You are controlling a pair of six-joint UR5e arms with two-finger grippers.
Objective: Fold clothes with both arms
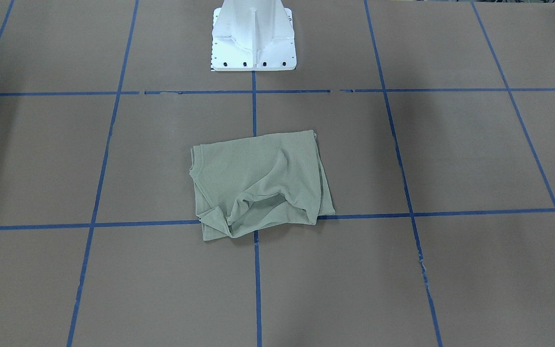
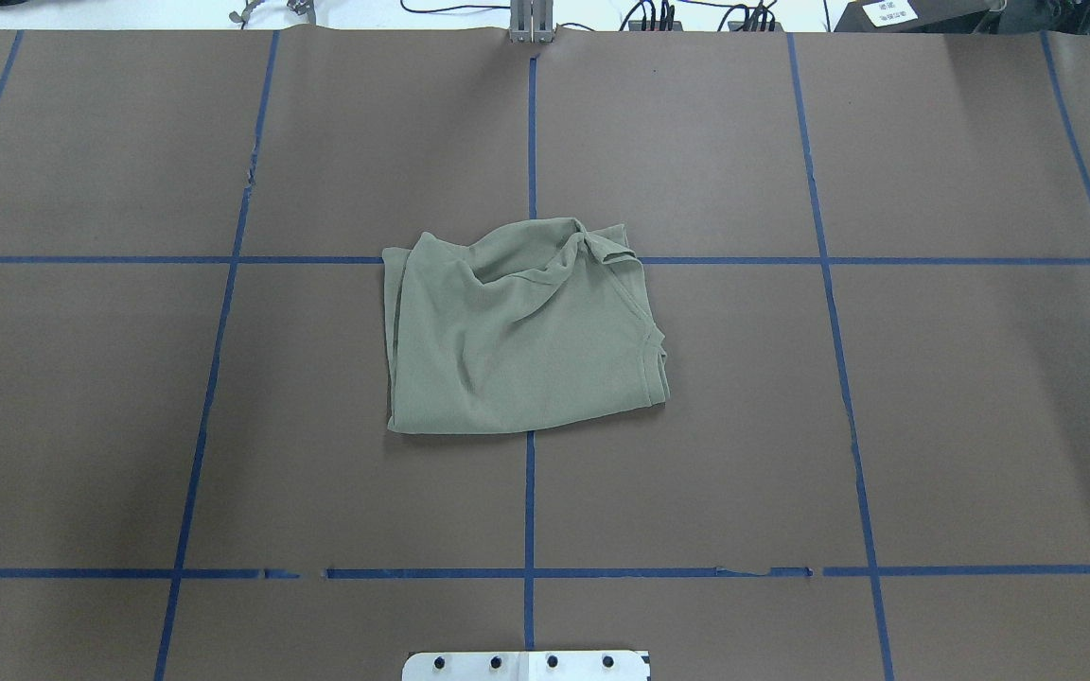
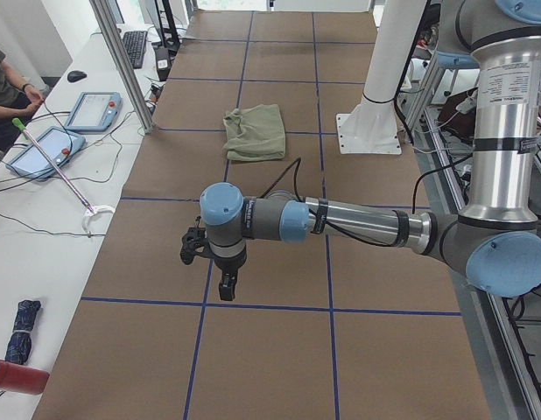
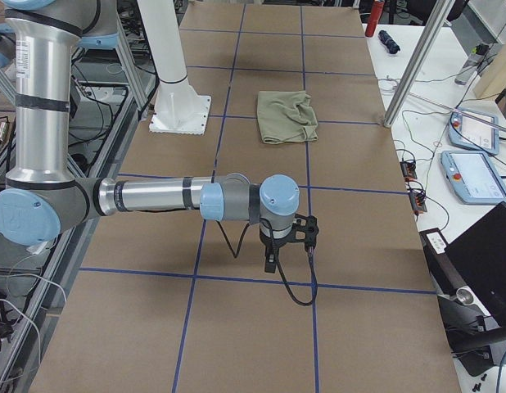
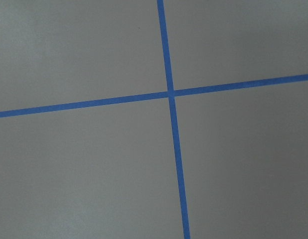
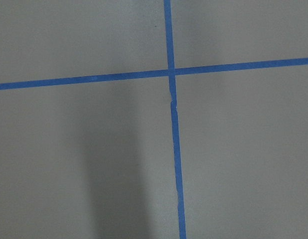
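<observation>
Folded green shirt (image 2: 521, 331) in the middle of the frame, on a brown table (image 2: 980, 426).
It lies across a crossing of blue tape lines (image 2: 529, 501), bunched along its upper edge; a white base plate (image 2: 526, 666) shows at bottom centre.

Two cameras face each other over the shirt (image 2: 517, 331), two watch from the ends of the table (image 3: 279, 350), wrist ones see only tape (image 5: 170, 94).

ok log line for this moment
shirt: roughly folded, centre of table, untouched | left gripper: over table, clear of shirt, state unclear | right gripper: same, opposite end
</observation>
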